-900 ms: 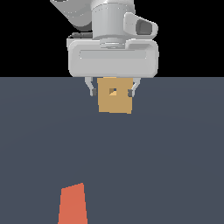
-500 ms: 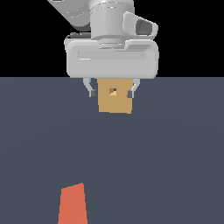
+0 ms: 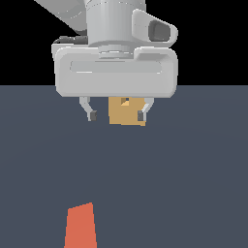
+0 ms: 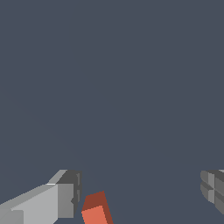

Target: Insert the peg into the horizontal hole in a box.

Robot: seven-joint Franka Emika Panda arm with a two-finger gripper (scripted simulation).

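Observation:
The peg's orange-red end (image 3: 80, 226) lies on the dark floor at the bottom of the exterior view; its pale part is out of frame. In the wrist view the same orange-red end (image 4: 96, 211) shows close to one grey finger (image 4: 61, 199). The tan box (image 3: 126, 112) stands farther back, partly hidden behind the hand, with its dark hole (image 3: 125, 101) just under the hand's lower edge. My gripper (image 3: 116, 115) hangs open in front of the box, fingers wide apart, holding nothing.
The dark grey floor (image 3: 193, 184) spreads all around. The arm's large pale hand body (image 3: 115, 70) fills the upper middle of the exterior view.
The hand has grown a little larger and shifted slightly toward the exterior view's left, covering more of the box's top. Peg and box have not moved.

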